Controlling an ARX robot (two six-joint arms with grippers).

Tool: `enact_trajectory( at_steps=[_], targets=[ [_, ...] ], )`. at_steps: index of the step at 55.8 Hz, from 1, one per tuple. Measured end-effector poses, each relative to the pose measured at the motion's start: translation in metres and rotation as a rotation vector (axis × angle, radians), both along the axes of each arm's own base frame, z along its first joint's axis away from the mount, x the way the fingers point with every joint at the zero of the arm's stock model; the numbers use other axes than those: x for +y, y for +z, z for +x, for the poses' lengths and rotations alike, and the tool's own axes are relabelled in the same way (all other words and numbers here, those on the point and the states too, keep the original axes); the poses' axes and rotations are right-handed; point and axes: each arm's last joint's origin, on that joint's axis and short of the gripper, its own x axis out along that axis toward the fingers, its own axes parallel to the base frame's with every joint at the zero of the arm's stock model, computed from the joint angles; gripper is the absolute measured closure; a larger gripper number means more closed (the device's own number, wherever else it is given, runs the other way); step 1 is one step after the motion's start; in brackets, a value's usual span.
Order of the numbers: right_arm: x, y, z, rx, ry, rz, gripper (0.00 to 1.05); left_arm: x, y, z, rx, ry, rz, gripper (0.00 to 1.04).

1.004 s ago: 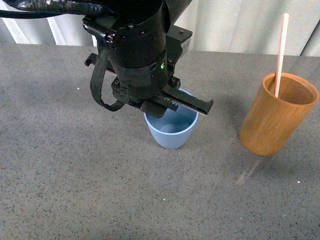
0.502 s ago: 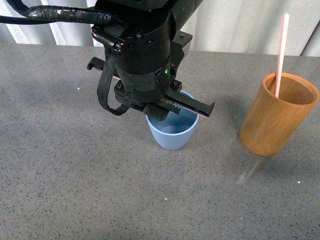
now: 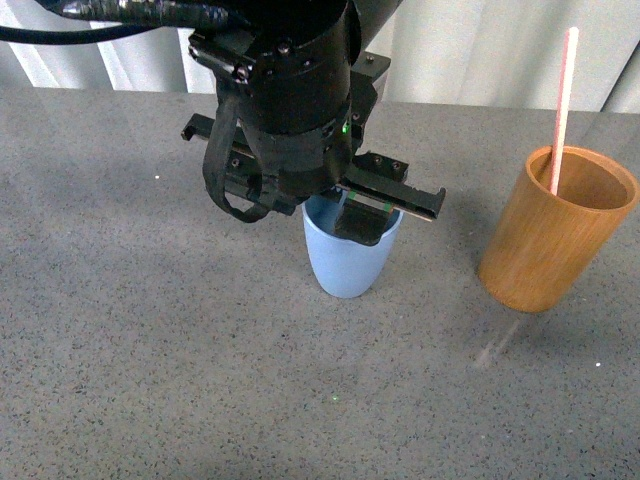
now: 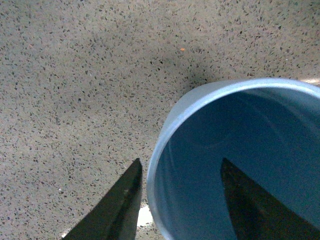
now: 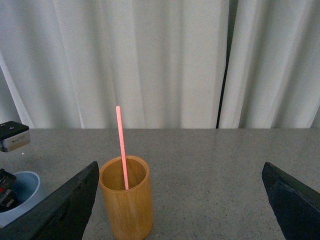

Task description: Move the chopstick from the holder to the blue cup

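The light-blue cup [image 3: 348, 268] stands mid-table. My left gripper [image 3: 372, 212] is open right over it. In the left wrist view one finger [image 4: 122, 202] is outside the cup's rim [image 4: 165, 130] and the other finger [image 4: 250, 210] is inside the cup. The orange-brown holder [image 3: 553, 242] stands at the right with the pink chopstick [image 3: 563, 100] upright in it. My right gripper [image 5: 180, 212] is open and empty, well short of the holder [image 5: 127, 202] and the chopstick [image 5: 121, 145]. It does not show in the front view.
The grey speckled table [image 3: 150, 350] runs back to white curtains [image 5: 150, 60]. In the right wrist view the blue cup [image 5: 22, 197] and part of the left arm [image 5: 12, 135] show to one side of the holder.
My left gripper has shifted slightly right and opened at the blue cup's rim, with one finger now inside. The cup's wall shows more upright. Holder and chopstick have not moved.
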Motion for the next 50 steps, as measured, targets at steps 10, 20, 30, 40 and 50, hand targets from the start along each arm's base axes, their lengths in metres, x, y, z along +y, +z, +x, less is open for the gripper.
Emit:
enact_trajectory(
  at_steps=[10, 20, 30, 40, 50],
  targets=[
    [0.0, 0.0, 0.0, 0.0, 0.0, 0.0, 0.1, 0.007, 0.018, 0.001, -0.028, 0.014, -0.022, 0.25],
    [0.0, 0.0, 0.0, 0.0, 0.0, 0.0, 0.1, 0.023, 0.047, 0.002, -0.106, 0.041, -0.064, 0.06],
    [0.0, 0.0, 0.0, 0.0, 0.0, 0.0, 0.1, 0.053, 0.08, -0.005, -0.338, 0.093, -0.185, 0.07],
    [0.0, 0.0, 0.0, 0.0, 0.0, 0.0, 0.1, 0.097, 0.107, -0.037, -0.761, 0.249, -0.264, 0.07],
    [0.0, 0.0, 0.0, 0.0, 0.0, 0.0, 0.1, 0.102, 0.105, -0.043, -0.792, 0.259, -0.271, 0.07]
  ],
)
